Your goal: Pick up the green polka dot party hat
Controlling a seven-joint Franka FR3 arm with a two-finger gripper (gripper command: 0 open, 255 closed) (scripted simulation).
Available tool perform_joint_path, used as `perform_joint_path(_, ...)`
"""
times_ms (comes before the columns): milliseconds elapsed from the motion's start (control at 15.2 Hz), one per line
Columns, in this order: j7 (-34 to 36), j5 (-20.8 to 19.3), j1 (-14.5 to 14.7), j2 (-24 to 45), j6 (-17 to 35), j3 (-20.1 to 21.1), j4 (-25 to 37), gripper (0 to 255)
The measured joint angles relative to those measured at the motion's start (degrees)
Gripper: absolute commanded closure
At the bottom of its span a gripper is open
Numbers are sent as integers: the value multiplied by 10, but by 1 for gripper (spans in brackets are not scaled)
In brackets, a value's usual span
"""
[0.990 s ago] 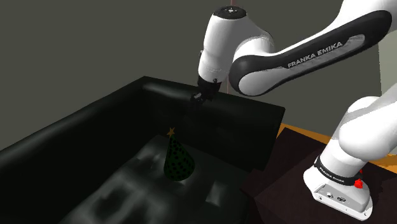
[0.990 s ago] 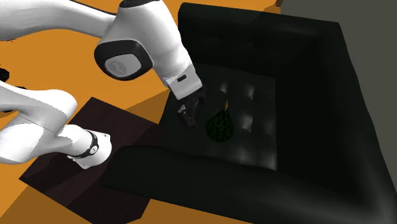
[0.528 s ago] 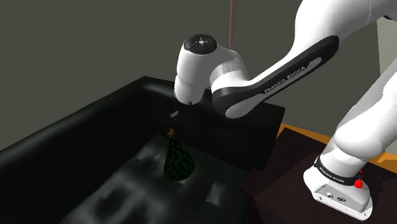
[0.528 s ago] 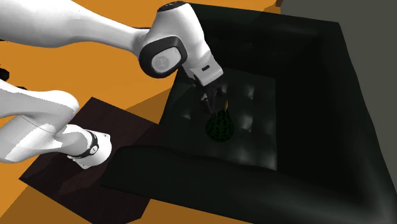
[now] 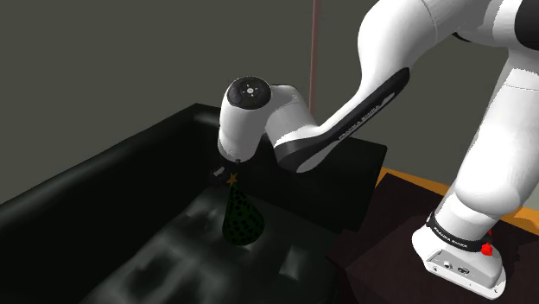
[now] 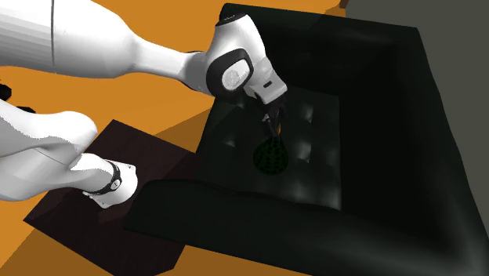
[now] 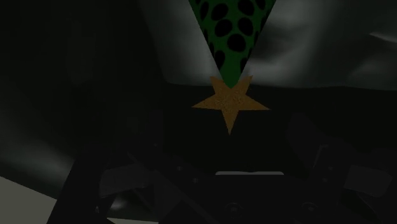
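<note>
Second exterior view places the pincer [image 6: 273, 124] directly above the tip of the party hat [image 6: 271, 157], pointing down and very close to it; contact is not confirmed. The pincer is released, though the tool is dim in shadow. Through the wrist camera the gold star [image 7: 229, 102] topping the hat lies dead ahead, with the green cone and its black dots beyond.

The hat stands upright on the seat of the black sofa [image 5: 129, 177], about mid-seat and clear of the seat's edges and corners. The stand [image 5: 393, 246] sits in front of the sofa's open front side, on an orange floor [image 6: 157, 98].

Assessment: the approach step is in hand and the hat is not yet grasped. The next move calls for a short straight descent so the cone's upper part sits within the pincer, then a gentle squeeze. The taper is likely to slip upward.
</note>
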Motion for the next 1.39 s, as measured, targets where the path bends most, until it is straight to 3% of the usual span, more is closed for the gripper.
perform_joint_path(264,35,-40,8,22,13,-9,-9,0)
perform_joint_path(330,37,-43,9,24,14,-10,-9,255)
perform_joint_path(990,41,-48,10,26,14,-11,-8,255)
perform_joint_path(1386,-1,1,-1,-2,0,1,-1,255)
